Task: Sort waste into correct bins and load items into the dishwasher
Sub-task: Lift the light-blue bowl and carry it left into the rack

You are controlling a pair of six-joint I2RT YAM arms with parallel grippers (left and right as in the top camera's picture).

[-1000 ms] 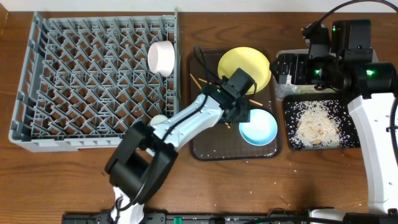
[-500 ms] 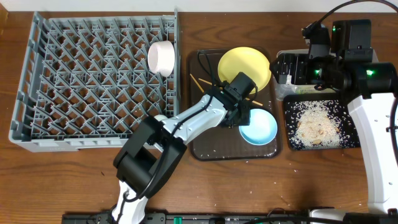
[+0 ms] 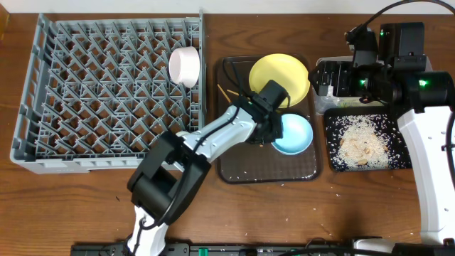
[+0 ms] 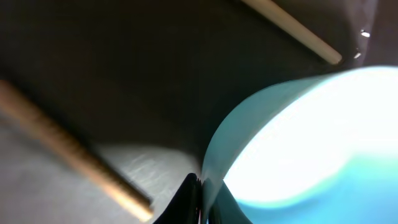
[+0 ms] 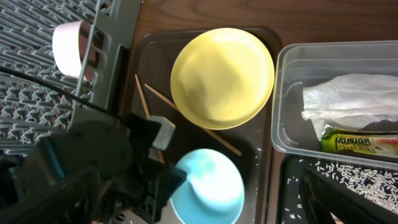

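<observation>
Brown wood surface [image 3: 213,213].
Overhead: rack [image 3: 106,92] holds the white bowl [image 3: 185,65]. Plate [image 3: 279,75], chopsticks [image 3: 225,92] and blue bowl [image 3: 295,135] on brown tray [image 3: 242,167], not yet racked. Rice in black tray [image 3: 399,153].
Left wrist: left tool [image 4: 202,186] clenched on blue bowl's rim.
Right wrist: right tool [image 3: 325,78] spread, empty. Wrappers in tub [image 5: 281,93].

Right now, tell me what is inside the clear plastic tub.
Inside the clear tub, the right wrist view shows a crumpled white plastic wrapper and a green-and-yellow wrapper. The tub's right end runs out of frame, and overhead the right arm covers most of it.
</observation>
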